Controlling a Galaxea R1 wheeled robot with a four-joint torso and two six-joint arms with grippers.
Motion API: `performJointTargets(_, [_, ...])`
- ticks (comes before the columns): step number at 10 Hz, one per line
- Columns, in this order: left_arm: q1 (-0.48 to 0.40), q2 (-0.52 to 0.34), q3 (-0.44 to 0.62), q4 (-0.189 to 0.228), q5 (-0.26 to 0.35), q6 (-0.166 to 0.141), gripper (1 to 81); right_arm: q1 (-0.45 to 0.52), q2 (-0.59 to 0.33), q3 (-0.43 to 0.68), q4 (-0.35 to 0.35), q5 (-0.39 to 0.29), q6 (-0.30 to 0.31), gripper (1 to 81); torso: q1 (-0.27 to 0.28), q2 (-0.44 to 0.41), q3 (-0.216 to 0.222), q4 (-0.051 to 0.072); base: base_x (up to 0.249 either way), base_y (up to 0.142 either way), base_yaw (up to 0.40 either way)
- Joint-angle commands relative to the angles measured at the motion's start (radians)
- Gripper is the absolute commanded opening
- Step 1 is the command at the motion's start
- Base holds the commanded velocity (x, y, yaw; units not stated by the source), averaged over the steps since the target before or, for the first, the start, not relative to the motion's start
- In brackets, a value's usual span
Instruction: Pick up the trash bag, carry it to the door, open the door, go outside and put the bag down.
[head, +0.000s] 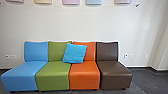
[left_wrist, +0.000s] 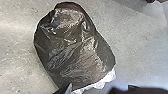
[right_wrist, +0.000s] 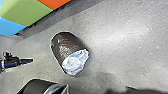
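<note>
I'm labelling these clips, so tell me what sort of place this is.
Probably an office lounge: four joined seats in different colours, a blue cushion on them, and wall sockets behind.

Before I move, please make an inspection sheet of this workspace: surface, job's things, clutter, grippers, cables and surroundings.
Surface: grey floor.
Job's things: dark trash bag lying on the floor, whitish plastic at one end.
Clutter: blue pillow, leaning where the green seat and orange seat meet.
Grippers: left gripper near the bag, not touching it.
Cables: nothing certain; a thin line high on the wall may be a cord.
Surroundings: blue seat and brown seat complete the row, before a pale wall.
</note>
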Motion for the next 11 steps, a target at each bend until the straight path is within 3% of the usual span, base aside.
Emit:
performJointTargets(1, [-0.143,-0.016,0.003,-0.025,0.061,-0.005,81.1,0.101,-0.048,0.018,0.027,-0.04,0.002,81.1,0.064,-0.098,-0.093,0.0,0.0,0.0,0.0])
performJointTargets(4, [-0.164,-0.021,0.003,-0.026,0.063,-0.006,81.1,0.106,-0.05,0.024,0.025,-0.04,0.002,81.1,0.122,-0.191,-0.18,0.0,0.0,0.0,0.0])
performJointTargets(6, [-0.212,-0.013,-0.013,-0.037,0.097,-0.009,81.1,0.103,-0.051,0.028,0.025,-0.04,0.0,81.1,0.172,-0.27,-0.255,0.0,0.0,0.0,0.0])
performJointTargets(7, [-0.241,-0.002,-0.028,-0.054,0.129,-0.009,81.1,0.101,-0.05,0.028,0.025,-0.04,0.002,81.1,0.192,-0.302,-0.191,0.0,0.0,0.0,0.0])
performJointTargets(8, [-0.267,0.017,-0.048,-0.059,0.157,-0.009,81.1,0.1,-0.05,0.026,0.025,-0.04,0.002,81.1,0.216,-0.339,-0.227,0.0,0.0,0.0,0.0])
performJointTargets(11, [-0.311,0.112,-0.147,-0.059,0.193,-0.009,81.1,0.095,-0.05,0.028,0.025,-0.04,0.002,81.1,0.268,-0.42,-0.257,0.0,0.0,0.0,0.0])
